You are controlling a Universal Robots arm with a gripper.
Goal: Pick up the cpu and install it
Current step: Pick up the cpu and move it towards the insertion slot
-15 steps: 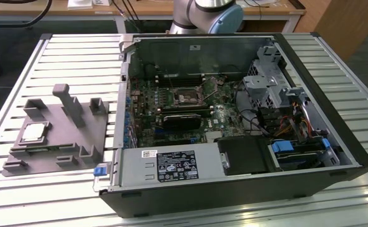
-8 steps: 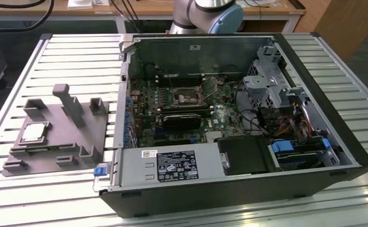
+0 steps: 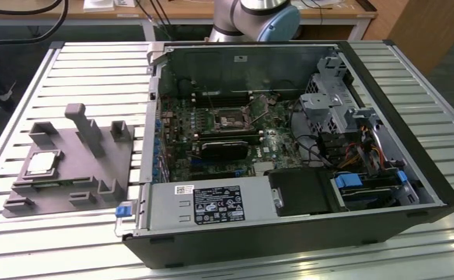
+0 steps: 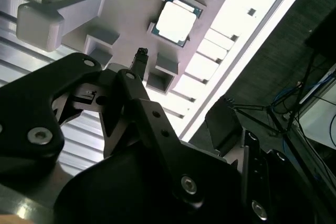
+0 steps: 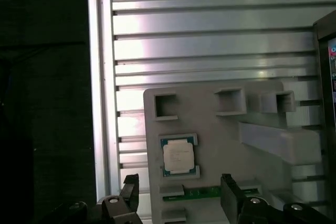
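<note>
- The cpu [image 3: 42, 163] lies flat in a low pocket on the grey plate [image 3: 71, 172], shiny side up.
- The grey plate sits on the ribbed metal surface [image 3: 87, 76], at the exterior view's left of the open PC box [image 3: 289, 239].
- The plate has square bumps & one tall peg [image 3: 83, 125] standing up. The cpu is near the plate's outer edge, away from the PC box.
- In the first wrist view the claw [image 5: 178, 190] hangs over the plate. Its two black fingers [image 5: 229, 190] are spread wide apart w/ nothing held b/w them.
- In that view the cpu [image 5: 178, 157] shows in line w/ the gap b/w the two fingers. The claw is above it & not touching it.
- Small pale corner pieces hug the cpu at two of its corners.
- A thin green strip [image 5: 205, 192] lies on the plate just beside the cpu, closer to the claw.
- In the second wrist view the black claw arms are big & close to the camera. The cpu [image 4: 176, 22] sits past them on the pale plate, bright & bare.
- Inside the PC box is a green board [image 3: 184, 151] w/ lots of small parts. A dark square socket [image 3: 233, 121] w/ a metal frame sits on it.
- The cpu is well apart from the socket. It's on the plate, not in the PC box.
- The robot arm [image 3: 258, 14] stands at the far side of the surface, behind the PC box, & goes up out of the exterior view.
</note>
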